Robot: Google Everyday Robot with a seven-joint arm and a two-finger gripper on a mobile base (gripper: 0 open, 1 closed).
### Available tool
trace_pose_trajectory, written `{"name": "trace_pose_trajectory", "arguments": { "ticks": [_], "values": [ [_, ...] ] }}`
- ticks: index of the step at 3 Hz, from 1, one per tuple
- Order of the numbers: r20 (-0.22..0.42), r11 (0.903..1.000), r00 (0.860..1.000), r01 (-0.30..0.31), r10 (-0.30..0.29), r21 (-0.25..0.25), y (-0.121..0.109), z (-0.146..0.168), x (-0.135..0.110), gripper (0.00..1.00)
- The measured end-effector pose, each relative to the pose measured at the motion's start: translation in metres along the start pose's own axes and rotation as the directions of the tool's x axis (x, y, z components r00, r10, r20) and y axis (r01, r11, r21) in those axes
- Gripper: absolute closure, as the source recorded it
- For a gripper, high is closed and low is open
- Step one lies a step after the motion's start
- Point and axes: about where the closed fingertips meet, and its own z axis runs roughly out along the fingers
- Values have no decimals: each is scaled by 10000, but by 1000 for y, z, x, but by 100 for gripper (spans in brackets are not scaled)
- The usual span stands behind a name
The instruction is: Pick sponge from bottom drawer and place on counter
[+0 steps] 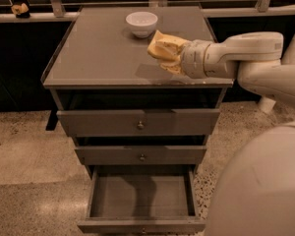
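One gripper, closed around the sponge, hangs over the counter near the bowl, presumably for set-down; bottom drawer open.

White bowl near the gripper; speckled floor below

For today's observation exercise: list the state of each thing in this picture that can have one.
Robot's two-finger hand: shut on the yellow foam sponge, over the right side of the grey-brown counter.
Sponge: held in the hand.
Shallow bottom drawer: pulled open, empty.
Middle drawer: shut.
Top drawer: shut.
White round bowl: upright on counter.
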Motion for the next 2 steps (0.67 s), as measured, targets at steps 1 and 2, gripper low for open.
{"name": "trace_pose_trajectory", "arguments": {
  "ticks": [1, 2],
  "values": [
    [162, 9990, 9990, -403, 406, -167, 27, -1, -15, 100],
    [162, 9991, 9991, -402, 404, -163, 27, -1, -15, 100]
  ]
}}
